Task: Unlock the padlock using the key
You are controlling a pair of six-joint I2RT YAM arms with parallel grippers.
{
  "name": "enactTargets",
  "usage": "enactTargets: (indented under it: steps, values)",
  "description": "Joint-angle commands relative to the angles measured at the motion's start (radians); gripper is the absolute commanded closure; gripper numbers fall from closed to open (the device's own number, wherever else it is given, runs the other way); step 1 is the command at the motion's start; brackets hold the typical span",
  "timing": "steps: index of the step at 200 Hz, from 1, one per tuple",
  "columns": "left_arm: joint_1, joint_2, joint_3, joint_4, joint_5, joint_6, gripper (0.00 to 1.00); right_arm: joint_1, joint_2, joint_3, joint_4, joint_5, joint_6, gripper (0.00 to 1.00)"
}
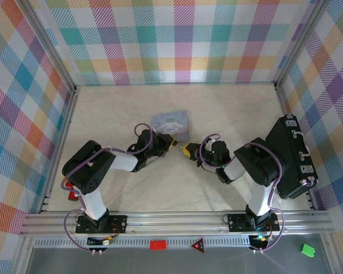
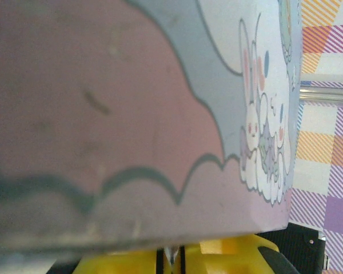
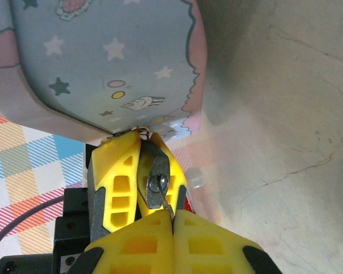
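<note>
- The left gripper [image 1: 170,142] sits at the near right corner of the blue tin [image 1: 170,123], its yellow fingers pressed against either side of the padlock [image 3: 155,168]
- The padlock's dark body is just beside that corner, keyhole facing the right arm
- The thin silver key [image 3: 164,201] meets the keyhole
- The right gripper [image 3: 172,220] is pinched closed on the key
- A black case [image 1: 288,157] lies far right on the table [image 1: 228,114]

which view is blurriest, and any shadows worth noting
Left wrist: the blue tin is very close and smeared at left, its cartoon print sharper at right. Right wrist: the padlock is crisp; the tin casts a soft shadow on the table. Top external: evenly lit, sharp.
</note>
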Motion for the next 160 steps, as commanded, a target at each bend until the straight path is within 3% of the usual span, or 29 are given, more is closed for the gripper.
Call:
enactTargets:
  steps: [1,160]
  values:
    - [0.011,-0.02,-0.004,0.07,-0.013,-0.047,0.92,0.005,-0.027,-0.006,0.025,0.015,-0.01,1.0]
    - [-0.005,-0.036,-0.009,0.095,-0.006,-0.097,0.92,0.014,0.031,0.02,0.097,0.013,0.035,1.0]
